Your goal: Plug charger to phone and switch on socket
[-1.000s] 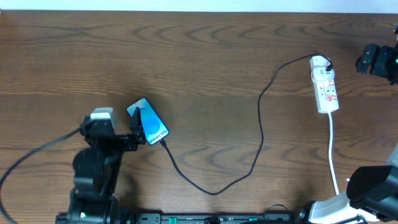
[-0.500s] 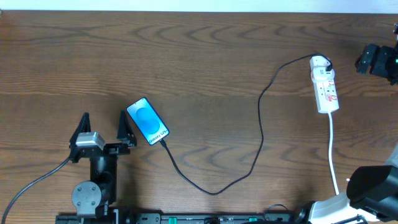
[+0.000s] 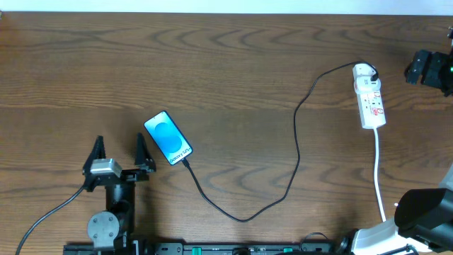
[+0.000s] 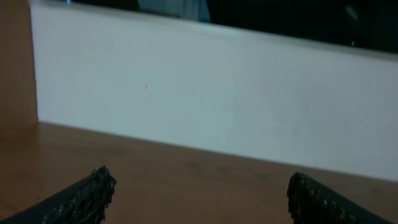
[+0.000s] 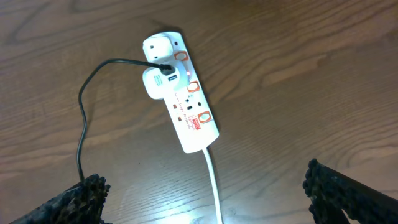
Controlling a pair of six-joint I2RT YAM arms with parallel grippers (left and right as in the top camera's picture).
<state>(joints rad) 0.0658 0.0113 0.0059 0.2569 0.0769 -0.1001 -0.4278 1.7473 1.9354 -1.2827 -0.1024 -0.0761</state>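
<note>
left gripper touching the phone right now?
Apart. Overhead view: the left gripper stands open beside the phone, with a strip of bare table showing between its nearer finger and the phone's edge.

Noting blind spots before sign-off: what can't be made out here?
- Overhead: whether the thin black charger cable is fully plugged into the slim blue-screened smartphone; joint too small.
- Right wrist: switch positions on the white power strip; too small.
- Left wrist: smartphone outside the frame.
</note>
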